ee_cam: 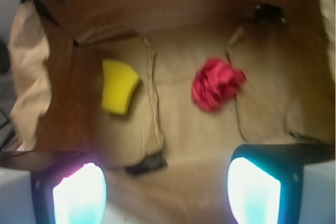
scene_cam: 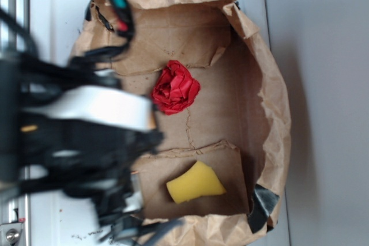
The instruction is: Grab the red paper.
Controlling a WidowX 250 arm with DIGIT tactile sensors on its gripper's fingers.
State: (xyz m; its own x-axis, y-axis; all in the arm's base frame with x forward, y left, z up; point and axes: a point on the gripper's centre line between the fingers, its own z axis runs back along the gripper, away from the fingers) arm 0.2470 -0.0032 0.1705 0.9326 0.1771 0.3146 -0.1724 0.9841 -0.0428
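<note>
Jaws spread wide, empty. Gripper (ee_cam: 167,192) near, well apart from red paper (ee_cam: 216,84) on brown bag (ee_cam: 173,140) floor, right of yellow wedge (ee_cam: 119,87) in the wrist view. Risk: descending off-centre, snagging bag folds, crushing paper sideways.

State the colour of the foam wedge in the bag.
Yellow wedge, clearest in the exterior view.

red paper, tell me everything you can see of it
The red paper is a bright red crumpled ball with rose-like folds, matte like thin craft paper. It lies loose on the flat brown floor of the opened paper bag, roughly central, apart from the yellow wedge. Only the bag floor touches it. The gripper is short of it, jaws spread wide and empty.
</note>
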